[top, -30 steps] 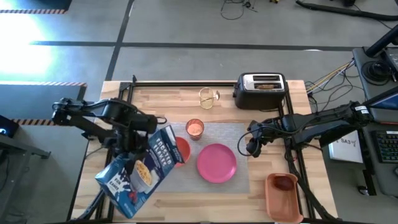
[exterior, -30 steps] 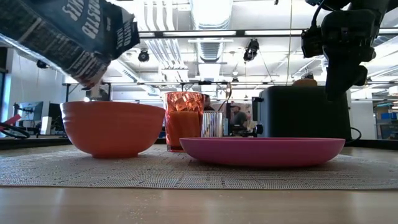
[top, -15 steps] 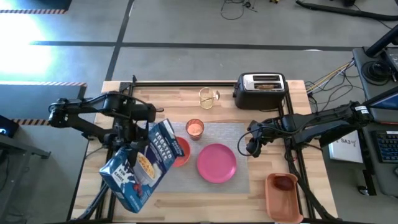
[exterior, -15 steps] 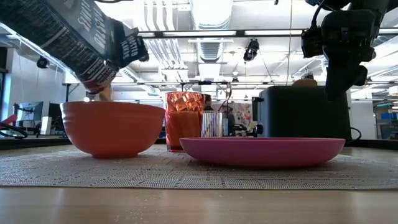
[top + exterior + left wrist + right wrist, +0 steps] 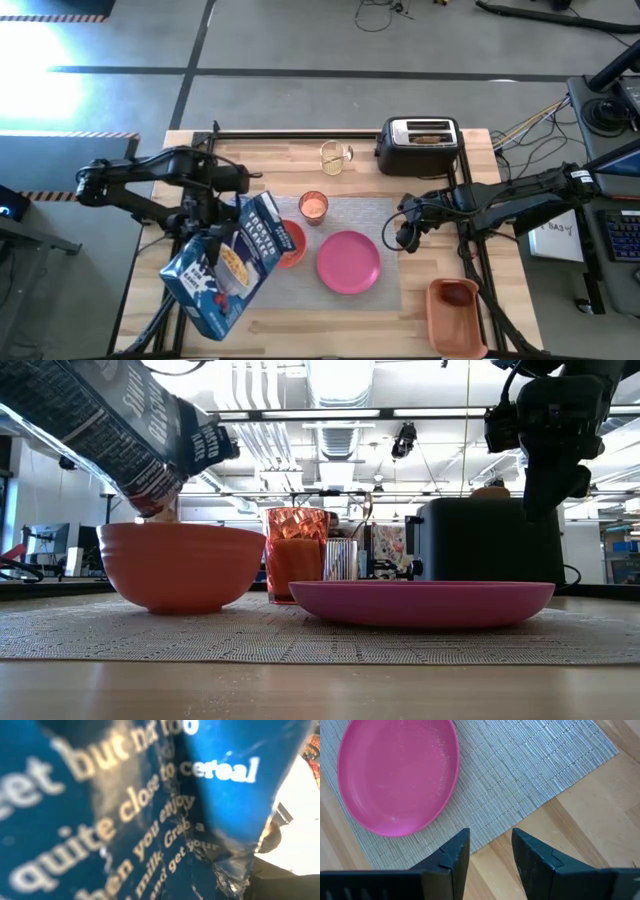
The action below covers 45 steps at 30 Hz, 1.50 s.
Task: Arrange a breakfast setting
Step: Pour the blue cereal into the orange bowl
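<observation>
Below the left gripper point(image 5: 212, 232), a blue cereal box point(image 5: 222, 265) hung tilted, clamped in that gripper, its open corner angled down over the orange-red bowl point(image 5: 180, 565). The bowl sat on the grey placemat point(image 5: 385, 272), partly covered from above by the box. Just beyond the bowl, away from the left gripper, stood the small glass of orange-pink drink point(image 5: 314, 207), and beside the bowl lay the round pink plate point(image 5: 348, 261), bare of food. The low view showed the box mouth above the bowl's rim; whether cereal was falling could not be told. The right gripper point(image 5: 405, 236) hovered over the placemat's edge, the plate just in front of it, its fingers point(image 5: 451, 857) narrowly parted and holding nothing. Farther behind it stood the toaster point(image 5: 418, 144) with a toast slice point(image 5: 428, 139) in its slot, and on its other side the orange bin point(image 5: 455, 315) with a red fruit point(image 5: 456, 294) in it. A spoon stood in a small clear glass near the toaster. Judged step: pouring cereal into the bowl. To do this well, the box mouth should be kept centred over the bowl, the tilt raised gradually to avoid a surge, and the box kept clear of the glass. The grip on the box should not be loosened while it is inverted. Spillage onto the placemat was the principal risk noted.
</observation>
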Available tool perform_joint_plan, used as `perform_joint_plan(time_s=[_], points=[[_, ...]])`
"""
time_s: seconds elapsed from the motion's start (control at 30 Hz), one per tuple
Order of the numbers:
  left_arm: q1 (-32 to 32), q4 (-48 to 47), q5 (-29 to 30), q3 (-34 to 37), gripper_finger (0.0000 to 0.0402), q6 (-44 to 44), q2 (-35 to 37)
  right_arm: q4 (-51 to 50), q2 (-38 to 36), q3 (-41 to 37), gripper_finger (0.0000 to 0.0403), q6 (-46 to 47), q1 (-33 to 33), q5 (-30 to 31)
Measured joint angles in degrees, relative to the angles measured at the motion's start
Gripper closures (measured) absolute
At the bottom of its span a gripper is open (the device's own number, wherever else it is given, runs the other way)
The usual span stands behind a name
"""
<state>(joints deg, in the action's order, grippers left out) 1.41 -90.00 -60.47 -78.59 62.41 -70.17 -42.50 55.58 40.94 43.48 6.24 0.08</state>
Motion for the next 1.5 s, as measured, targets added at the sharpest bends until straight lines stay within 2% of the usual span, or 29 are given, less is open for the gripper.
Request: perform_joint_plan(time_s=[0.93, 1.5], points=[[0.68, -0.02, -0.35, 0.00, 0.0224, 1.62, -0.65, -0.02, 0.02, 0.00, 0.0266, 0.00, -0.02, 0.00], [3.78, 0.00, -0.79, 0.00, 0.0224, 1.62, -1.97, -0.02, 0.02, -0.01, 0.0266, 0.00, -0.01, 0.01]])
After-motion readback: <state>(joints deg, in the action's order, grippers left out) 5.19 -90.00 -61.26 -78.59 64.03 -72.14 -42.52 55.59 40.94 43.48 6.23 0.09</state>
